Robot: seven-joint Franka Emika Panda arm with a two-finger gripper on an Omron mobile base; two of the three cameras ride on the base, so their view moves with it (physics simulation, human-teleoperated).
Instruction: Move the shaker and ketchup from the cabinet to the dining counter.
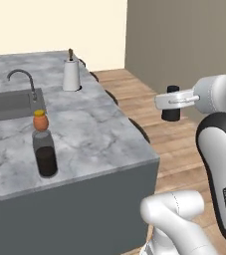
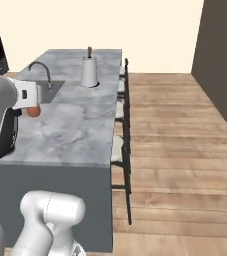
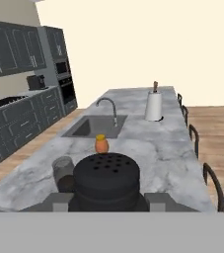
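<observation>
Off the near end of the dining counter [image 1: 84, 124], above the wooden floor [image 1: 144, 104], the black shaker [image 1: 172, 103] sits clamped in the gripper [image 1: 170, 101]; on the marble stand a dark glass jar [image 1: 45, 154], an orange jar [image 1: 40, 121] and a paper towel roll [image 1: 71, 74]; the sink [image 1: 10, 104] lies beyond.

My left base camera sits behind me on the left and looks forward and down across the near corner of the table [image 1: 99, 134], close enough to crop its left side. My right base camera looks from behind on the right, taking in the table's full length and the wooden floor [image 2: 185, 145] to the right. Both share the sink [image 1: 10, 104] and paper towel roll [image 2: 89, 72]. My hand camera looks along the table from its near end, just above the shaker [image 3: 106, 180] in my claw [image 3: 106, 202].
</observation>
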